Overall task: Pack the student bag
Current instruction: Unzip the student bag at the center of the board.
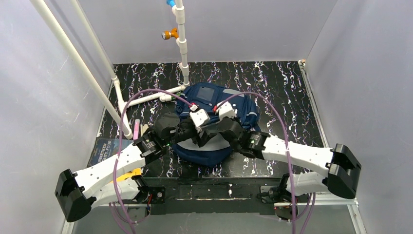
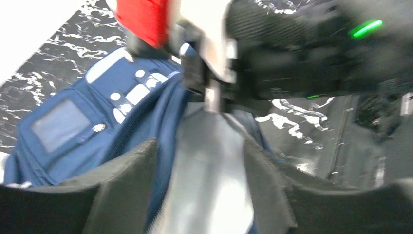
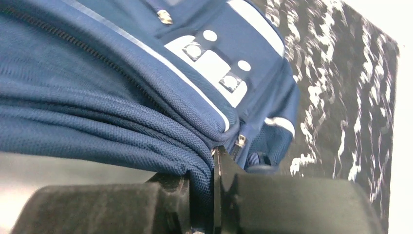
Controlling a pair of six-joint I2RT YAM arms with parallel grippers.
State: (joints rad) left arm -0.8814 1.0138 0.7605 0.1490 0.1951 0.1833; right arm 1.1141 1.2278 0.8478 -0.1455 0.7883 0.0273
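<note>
Left arm [image 1: 122, 163] stretched forward-right from base; left gripper [image 2: 199, 146] jaws apart. Right arm [image 1: 297, 153] stretched forward-left; right gripper [image 3: 202, 180] jaws nearly together, pinching fold of student bag [image 3: 122, 112]. Both wrists close together, angled inward.

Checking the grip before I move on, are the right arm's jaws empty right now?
No, the right wrist view shows navy fabric of the student bag pinched between the right arm's jaws.

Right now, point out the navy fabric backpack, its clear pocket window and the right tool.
navy blue fabric backpack [image 3: 97, 97]: right wrist view, woven side fabric.
clear front pocket window [image 2: 61, 124]: left wrist view, centre of the pane.
right tool [image 3: 202, 185]: right wrist view, between fingertips pinching the fabric.
</note>
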